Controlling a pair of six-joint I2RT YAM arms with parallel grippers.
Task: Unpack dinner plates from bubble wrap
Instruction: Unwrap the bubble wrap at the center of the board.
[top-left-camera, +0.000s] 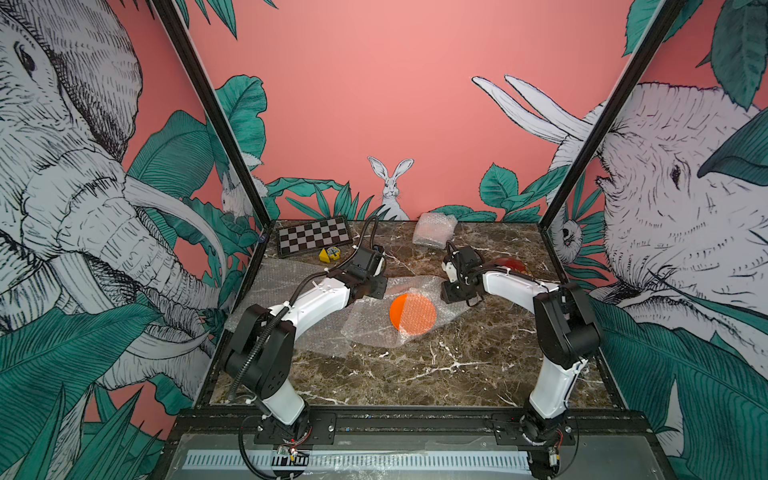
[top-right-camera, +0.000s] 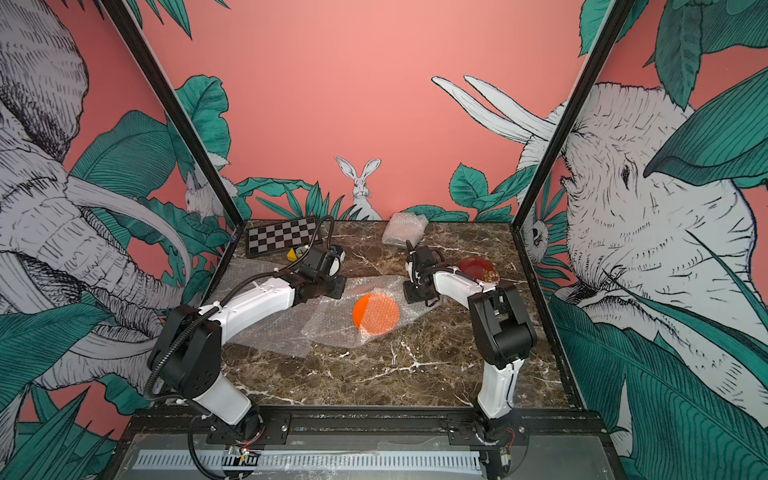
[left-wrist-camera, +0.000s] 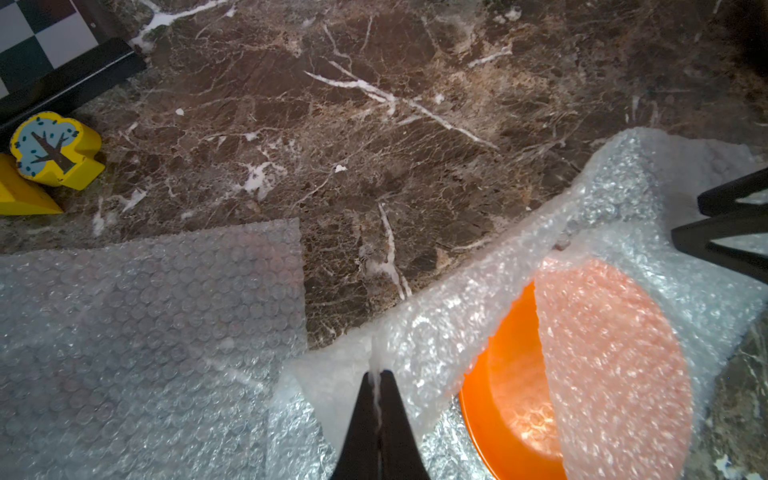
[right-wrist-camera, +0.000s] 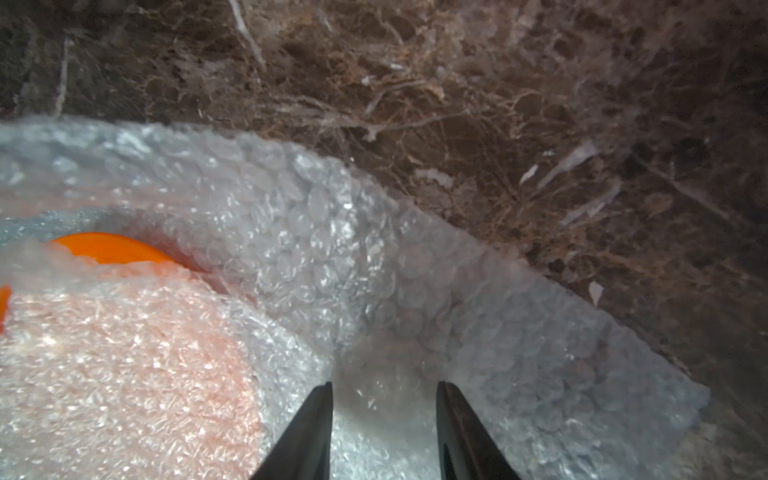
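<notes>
The orange plate (top-left-camera: 397, 311) lies in the middle of the tabletop (top-left-camera: 415, 374), on top of its bubble wrap (top-left-camera: 370, 328). One flap of the wrap covers more than half of the plate, and only one side is bare. The left pincer (left-wrist-camera: 377, 376) is clenched on an edge of this wrap, with a thin fold of plastic between its fingers. The right pincer (right-wrist-camera: 384, 388) hovers low over the opposite side of the same sheet. Its jaws stand apart and grasp nothing that I can see.

The red plate (top-right-camera: 478, 268) lies unwrapped behind the right arm. A wrapped bundle (top-left-camera: 434, 230) sits at the back; what is inside it I cannot tell.

The wrap looks light, soft and springy, so I think it is best taken at a free edge or corner, away from the plate. The plate seems stiff, glossy and probably slippery and breakable. Its bare rim looks like the safest place to hold. Pulling the sheet under it may drag the plate along.
</notes>
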